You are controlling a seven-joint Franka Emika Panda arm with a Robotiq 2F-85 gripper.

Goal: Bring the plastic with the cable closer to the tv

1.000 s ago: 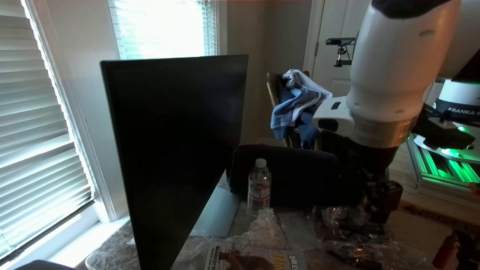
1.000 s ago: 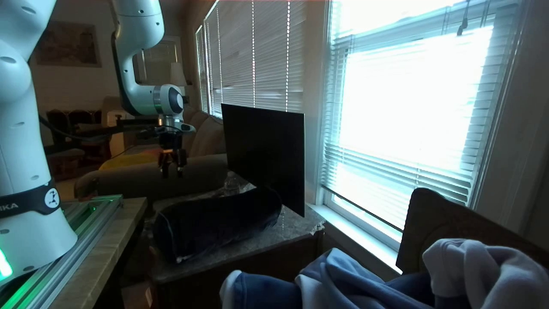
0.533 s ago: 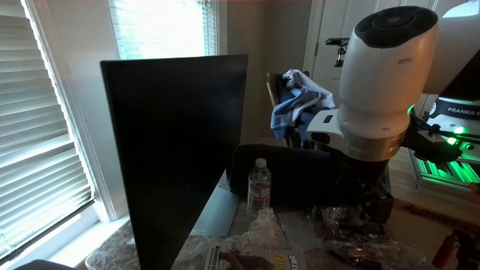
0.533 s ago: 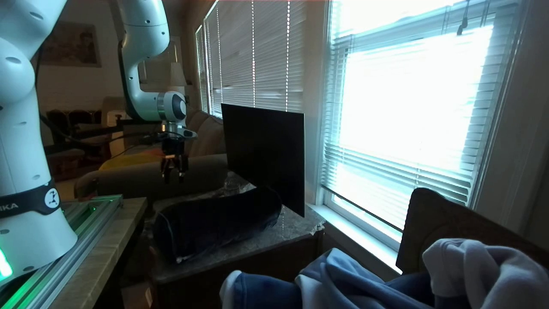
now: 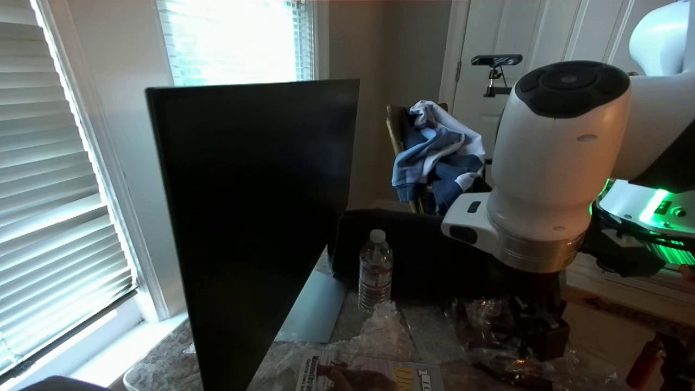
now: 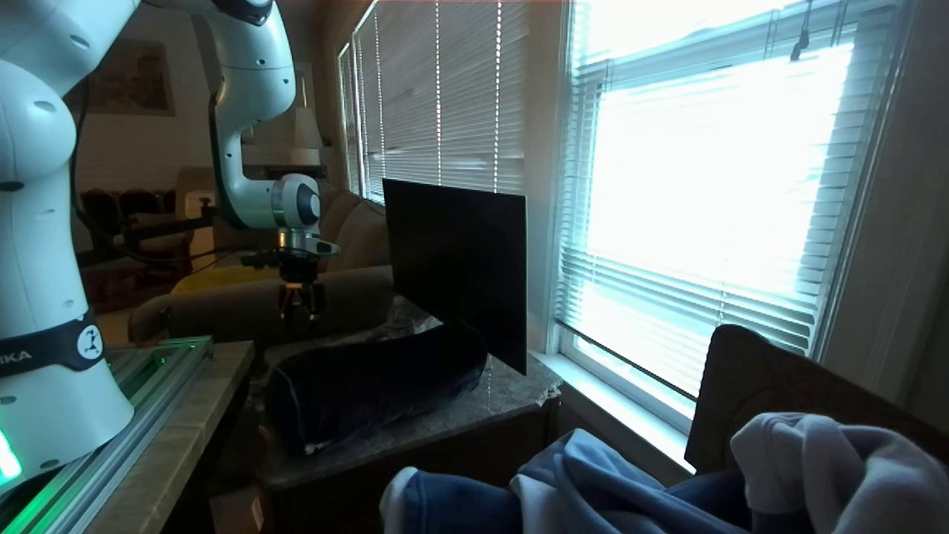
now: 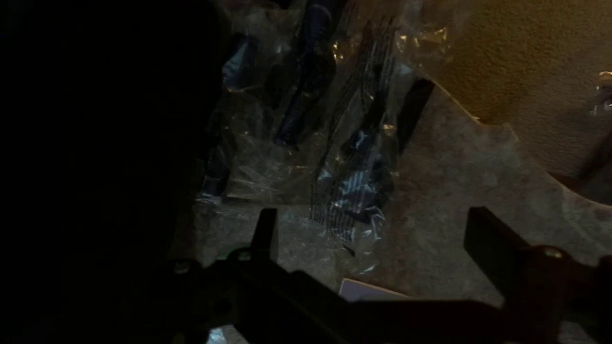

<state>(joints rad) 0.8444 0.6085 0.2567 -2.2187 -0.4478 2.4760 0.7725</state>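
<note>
The gripper (image 7: pixel 372 231) hangs above the tabletop (image 7: pixel 444 191), its jaws wide apart. Below it in the wrist view, the plastic with the cable (image 7: pixel 361 186) lies near one edge, among other clear wrapping (image 7: pixel 260 177). In an exterior view, a bottle (image 5: pixel 375 274) stands farther in, before a rounded black object (image 5: pixel 421 252) along an end edge. The tv (image 5: pixel 255 217) rises toward the edge opposite the plastic, well apart.
</note>
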